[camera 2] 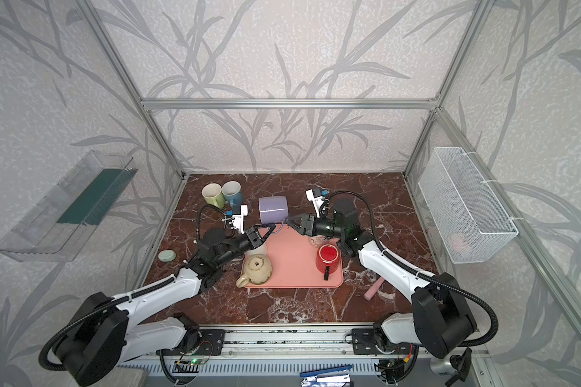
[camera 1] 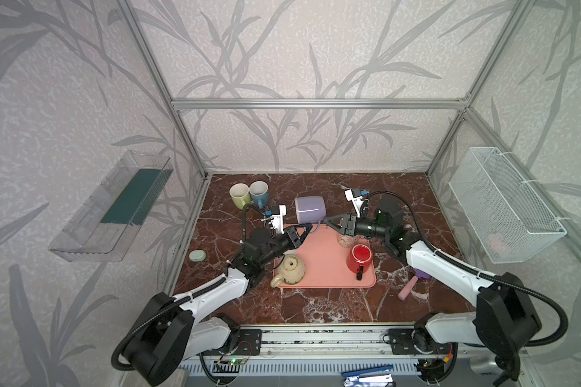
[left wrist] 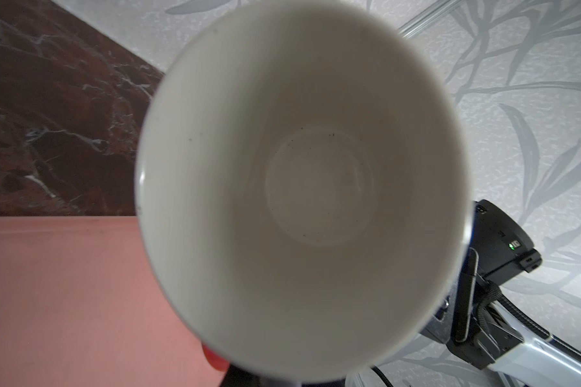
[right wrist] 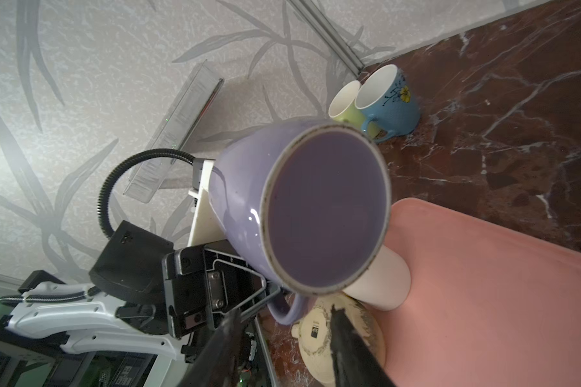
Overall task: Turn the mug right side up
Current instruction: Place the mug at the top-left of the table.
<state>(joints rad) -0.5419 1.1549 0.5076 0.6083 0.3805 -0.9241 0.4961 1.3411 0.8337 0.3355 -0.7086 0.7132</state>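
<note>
A lilac mug hangs tilted on its side over the far edge of the pink tray. My left gripper is shut on its handle. The mug's white inside fills the left wrist view and hides that gripper's fingers. Its lilac base faces the right wrist camera. My right gripper is open beside the mug. Its two dark fingertips stand apart on either side of the handle without pinching it.
On the tray stand an upside-down red mug, an upside-down beige pot, a white cup and a patterned cup. Green and blue mugs stand upright at back left. A wire basket hangs on the right wall.
</note>
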